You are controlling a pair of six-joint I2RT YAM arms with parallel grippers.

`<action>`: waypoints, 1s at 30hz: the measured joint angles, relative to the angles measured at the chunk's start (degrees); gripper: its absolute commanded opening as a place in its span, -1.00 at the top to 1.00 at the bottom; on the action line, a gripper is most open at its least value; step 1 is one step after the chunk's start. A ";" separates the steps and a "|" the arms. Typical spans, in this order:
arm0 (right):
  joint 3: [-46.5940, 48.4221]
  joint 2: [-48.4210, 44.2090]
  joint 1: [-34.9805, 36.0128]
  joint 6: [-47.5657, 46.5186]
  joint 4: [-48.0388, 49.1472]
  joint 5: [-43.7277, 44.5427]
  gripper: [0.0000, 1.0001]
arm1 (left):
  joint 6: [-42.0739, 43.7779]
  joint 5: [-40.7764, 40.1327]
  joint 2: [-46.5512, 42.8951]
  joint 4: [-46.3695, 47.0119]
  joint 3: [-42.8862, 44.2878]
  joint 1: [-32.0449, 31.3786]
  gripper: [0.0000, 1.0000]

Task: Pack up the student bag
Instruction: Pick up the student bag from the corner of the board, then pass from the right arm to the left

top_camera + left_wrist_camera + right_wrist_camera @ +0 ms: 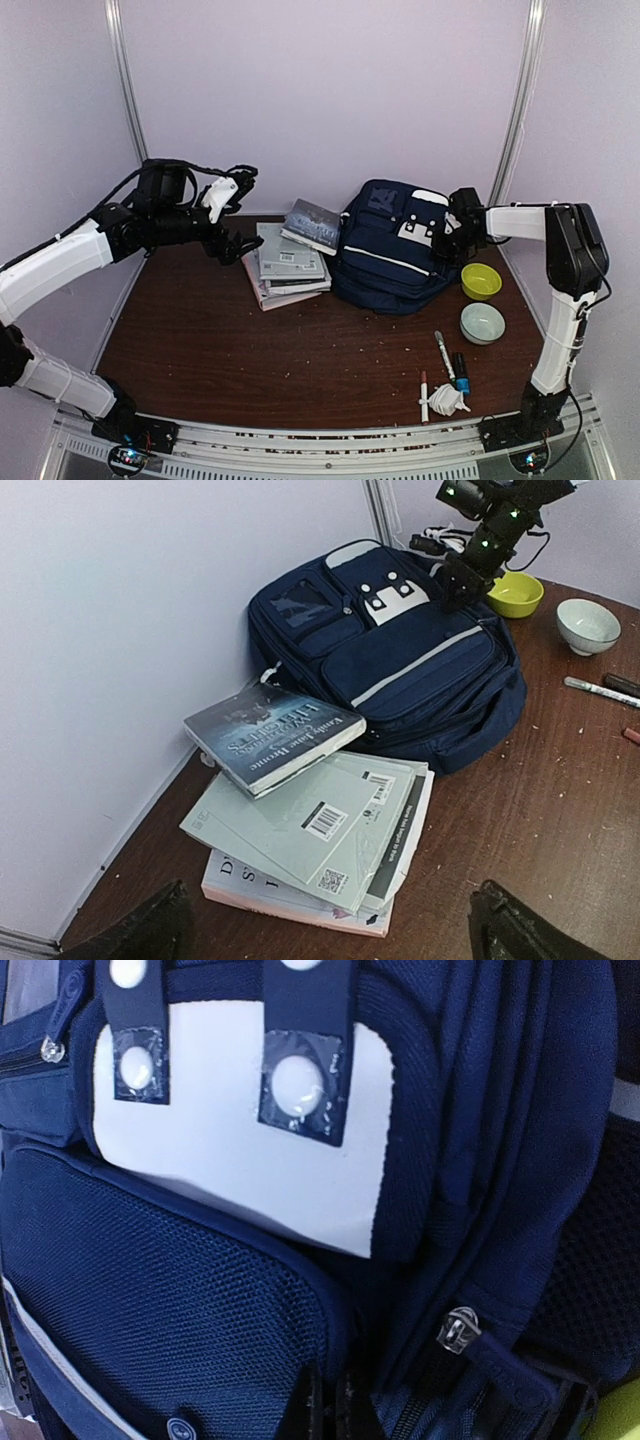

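Note:
The student bag [390,250], a navy backpack with a thin white stripe and white buckle patches, lies flat at the back of the table; it also shows in the left wrist view [400,660]. My right gripper [448,236] is at the bag's right side. In the right wrist view its fingers [318,1405] are close together against the seam beside the front pocket [170,1310], with nothing visible between them, and a zipper pull [460,1330] hangs to their right. My left gripper [238,218] is wide open and empty, hovering left of a stack of books [288,268], which also shows in the left wrist view [320,830].
A dark-covered book [272,735] leans on the stack and touches the bag. A yellow-green bowl [481,281] and a pale bowl [483,323] sit right of the bag. Markers [443,352], a blue-black item [461,372] and a white crumpled thing [448,400] lie front right. Walls close the back and sides.

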 measured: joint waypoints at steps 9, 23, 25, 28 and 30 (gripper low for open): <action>1.97 -6.40 0.11 -1.25 -4.37 -0.59 1.00 | 0.33 -0.63 -0.35 0.85 -0.98 0.00 -0.96; 16.61 -19.41 1.75 -10.71 -16.59 -1.22 1.00 | 0.33 -0.59 -1.31 2.12 -1.40 0.00 -0.96; 18.80 -19.69 2.38 -12.07 -18.38 -1.09 1.00 | 0.33 -0.59 -1.38 2.14 -1.40 0.00 -0.96; 20.02 -21.42 4.24 -13.99 -20.15 -0.85 1.00 | 0.33 -0.52 -1.60 2.14 -1.49 0.00 -0.96; 20.02 -23.08 5.68 -14.82 -21.00 -0.83 1.00 | 0.33 -0.15 -1.75 2.14 -1.51 0.00 -0.96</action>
